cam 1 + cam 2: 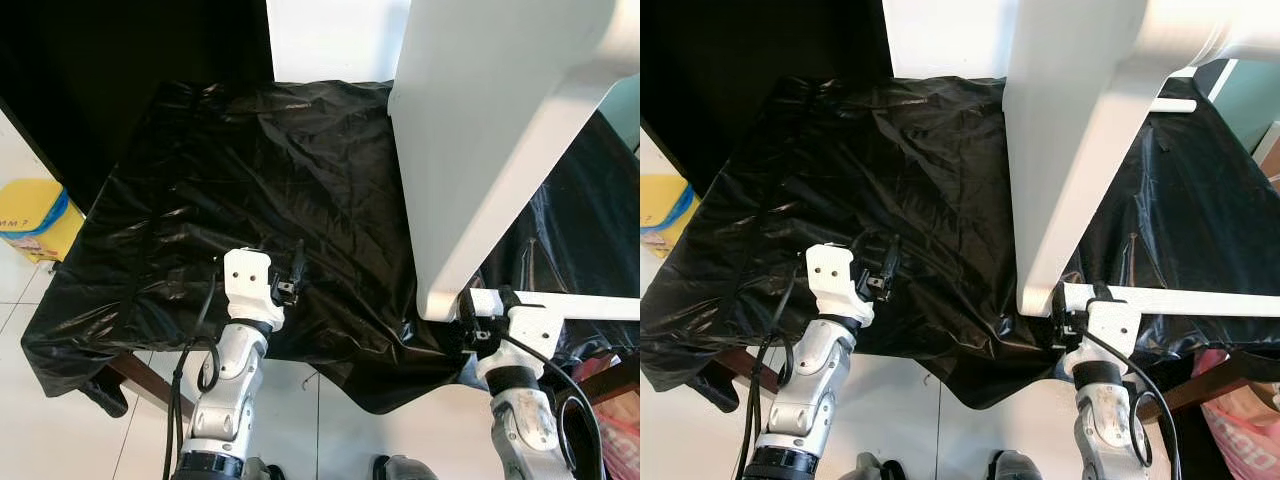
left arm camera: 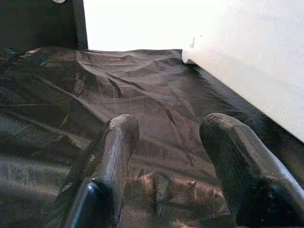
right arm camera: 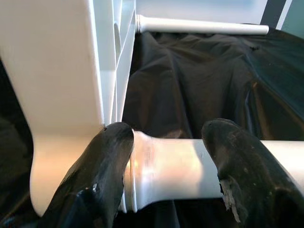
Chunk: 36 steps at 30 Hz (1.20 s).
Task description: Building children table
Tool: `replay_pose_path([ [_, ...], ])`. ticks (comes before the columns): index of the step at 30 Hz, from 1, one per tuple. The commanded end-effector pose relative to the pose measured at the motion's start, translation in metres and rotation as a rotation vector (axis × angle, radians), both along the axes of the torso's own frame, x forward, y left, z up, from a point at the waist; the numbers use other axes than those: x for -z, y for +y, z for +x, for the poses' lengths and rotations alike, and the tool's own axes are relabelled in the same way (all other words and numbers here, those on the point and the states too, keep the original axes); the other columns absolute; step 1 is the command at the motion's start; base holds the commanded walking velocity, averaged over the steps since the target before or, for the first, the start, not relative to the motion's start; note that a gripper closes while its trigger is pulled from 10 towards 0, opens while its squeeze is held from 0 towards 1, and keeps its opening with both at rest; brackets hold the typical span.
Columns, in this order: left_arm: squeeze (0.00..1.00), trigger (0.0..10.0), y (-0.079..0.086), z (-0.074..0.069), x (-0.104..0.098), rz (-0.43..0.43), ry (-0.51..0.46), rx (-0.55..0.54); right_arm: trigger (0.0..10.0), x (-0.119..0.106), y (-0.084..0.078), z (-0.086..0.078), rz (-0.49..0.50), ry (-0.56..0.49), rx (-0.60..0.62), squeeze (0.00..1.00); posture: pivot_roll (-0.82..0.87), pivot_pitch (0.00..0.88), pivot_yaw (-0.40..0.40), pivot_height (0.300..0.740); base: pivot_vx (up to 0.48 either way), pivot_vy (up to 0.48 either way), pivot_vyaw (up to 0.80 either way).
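A large white table panel (image 1: 500, 130) stands tilted on its edge on the black plastic sheet (image 1: 250, 170). A round white leg (image 1: 590, 306) sticks out sideways from its lower corner. A second white leg (image 1: 1175, 105) shows farther back. My right gripper (image 3: 166, 142) sits at the joint of that near leg and the panel, open, its fingertips (image 3: 111, 147) lying against the leg's collar. My left gripper (image 1: 292, 268) hovers open over bare sheet left of the panel, with nothing between its fingers (image 2: 118, 142).
The sheet covers a low wooden table whose front edge (image 1: 140, 375) shows at the lower left. A yellow box (image 1: 35, 215) stands on the tiled floor to the left. A pink bag (image 1: 1240, 420) lies at the lower right. A white board (image 1: 335, 40) rises behind.
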<state>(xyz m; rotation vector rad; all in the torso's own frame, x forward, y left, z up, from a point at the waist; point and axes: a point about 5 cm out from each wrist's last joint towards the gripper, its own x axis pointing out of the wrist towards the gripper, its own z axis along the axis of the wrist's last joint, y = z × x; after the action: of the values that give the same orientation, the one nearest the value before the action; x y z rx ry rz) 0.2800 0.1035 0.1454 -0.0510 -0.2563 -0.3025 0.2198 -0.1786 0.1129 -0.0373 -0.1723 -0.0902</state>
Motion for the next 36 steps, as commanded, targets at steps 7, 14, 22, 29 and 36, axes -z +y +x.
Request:
replay_pose_path([
  [7,0.00,10.0,-0.001,-0.010,0.000,0.030,-0.007,0.042,10.0,0.002,0.006,-0.019,-0.053,0.036,-0.159,1.00,-0.18,0.136,0.012,0.740,0.000,0.000,0.00],
  [14,0.00,10.0,-0.003,-0.015,-0.008,0.042,-0.032,0.111,10.0,-0.001,0.008,-0.020,-0.073,0.033,-0.237,1.00,-0.18,0.140,0.016,0.740,0.000,0.000,0.00],
  [22,0.00,10.0,-0.006,-0.016,-0.009,0.067,-0.039,0.133,10.0,-0.001,0.009,-0.019,-0.079,0.042,-0.252,0.00,-0.18,0.135,0.016,0.740,0.000,0.000,0.00],
  [29,0.00,10.0,-0.007,-0.017,-0.011,0.078,-0.044,0.140,10.0,-0.002,0.016,-0.012,-0.066,0.034,-0.267,0.00,-0.17,0.130,0.014,0.740,0.000,0.000,0.00],
  [36,0.00,10.0,-0.008,-0.017,-0.012,0.095,-0.052,0.142,10.0,0.000,0.024,0.004,-0.049,0.024,-0.277,0.00,-0.15,0.123,0.009,0.740,0.000,0.000,0.00],
])
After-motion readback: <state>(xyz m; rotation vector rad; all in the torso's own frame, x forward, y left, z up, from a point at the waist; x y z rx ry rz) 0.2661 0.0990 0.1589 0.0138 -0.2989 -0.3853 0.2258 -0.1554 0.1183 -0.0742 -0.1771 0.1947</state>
